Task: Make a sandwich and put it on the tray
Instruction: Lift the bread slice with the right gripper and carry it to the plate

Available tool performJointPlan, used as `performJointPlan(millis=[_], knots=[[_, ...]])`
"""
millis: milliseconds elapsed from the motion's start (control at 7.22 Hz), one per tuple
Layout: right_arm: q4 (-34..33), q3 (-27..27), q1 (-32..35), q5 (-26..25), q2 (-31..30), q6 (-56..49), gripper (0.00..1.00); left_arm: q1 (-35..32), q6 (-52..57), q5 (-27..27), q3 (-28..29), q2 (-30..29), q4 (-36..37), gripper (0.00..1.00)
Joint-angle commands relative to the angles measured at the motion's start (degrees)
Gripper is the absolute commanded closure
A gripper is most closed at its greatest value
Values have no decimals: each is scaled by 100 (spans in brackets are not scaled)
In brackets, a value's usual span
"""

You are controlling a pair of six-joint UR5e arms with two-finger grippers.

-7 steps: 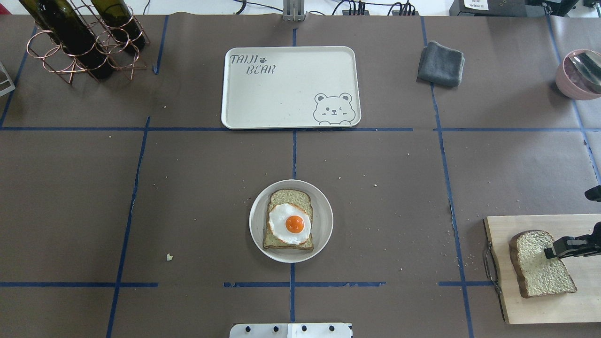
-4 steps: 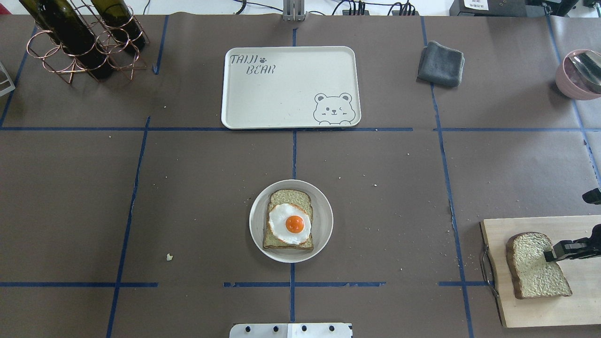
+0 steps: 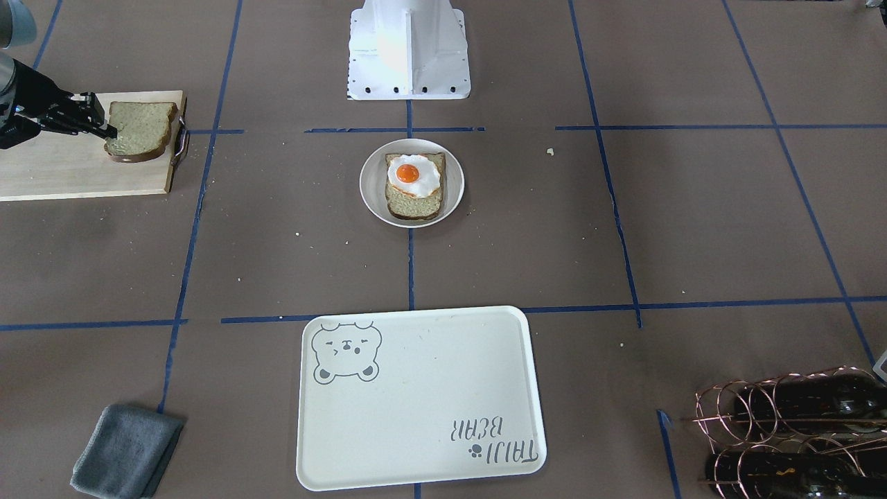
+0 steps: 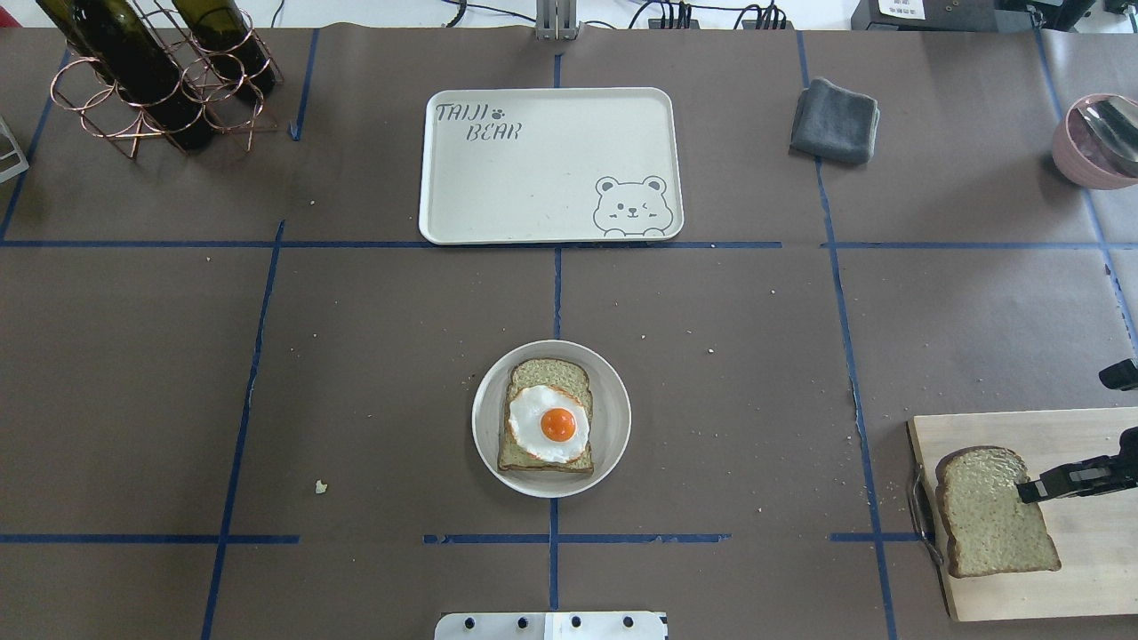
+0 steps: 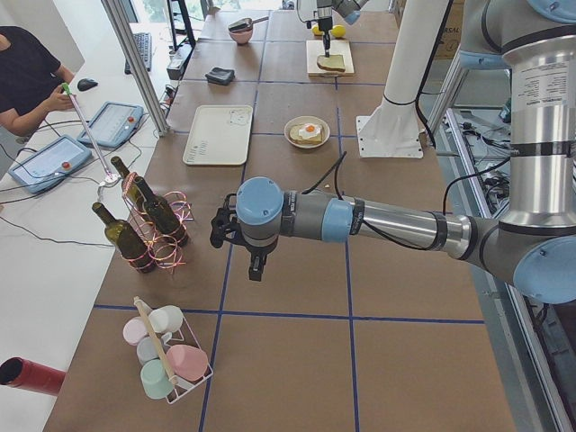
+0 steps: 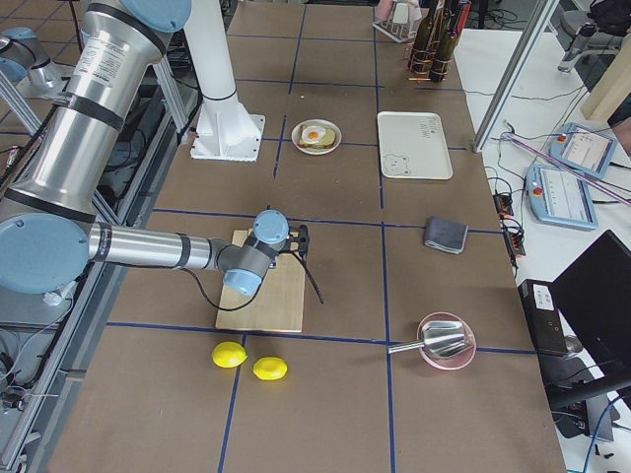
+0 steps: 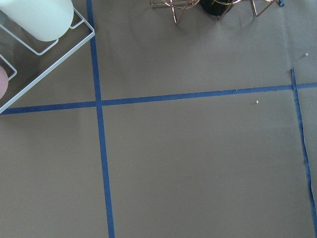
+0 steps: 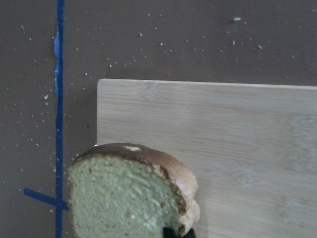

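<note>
One bread slice (image 4: 548, 372) lies on a small round white plate (image 4: 613, 391) at table centre, with a fried egg (image 4: 548, 422) with an orange yolk on top. My right gripper (image 4: 1031, 487) is shut on the edge of the second bread slice (image 4: 987, 511), holding it over the left end of the wooden cutting board (image 4: 1093, 551). It also shows in the front-facing view (image 3: 142, 125) and the right wrist view (image 8: 124, 198). The cream bear tray (image 4: 533, 178) lies bare at the far centre. My left gripper (image 5: 255, 268) hangs over bare table far left; I cannot tell its state.
A grey cloth (image 4: 834, 120) lies right of the tray. A copper wine rack with bottles (image 4: 151, 76) stands at far left. A pink bowl with a metal scoop (image 4: 1098, 138) sits at far right. Two lemons (image 6: 251, 362) lie beyond the board. A cup rack (image 5: 166, 360) stands near my left arm.
My right gripper has carried the bread slice leftward toward the board's left end, so it is now near that edge. The board has shifted slightly left. Plate, egg and tray are unmoved.
</note>
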Motion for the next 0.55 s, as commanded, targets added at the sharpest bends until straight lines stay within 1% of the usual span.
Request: performJointPlan(millis=[0,138,277,415], knots=[[161,129,-12,396,535,909,100,0,-1,-38,7,3,0,0],[161,104,-12,495,1018,1421,100,0,-1,-47,16,-6,0,0],[65,60,-38,452,1432,1635,100,0,-1,-47,7,3,0,0],[-23,-184,-38,469,2132,2099,100,0,-1,-47,7,3,0,0]])
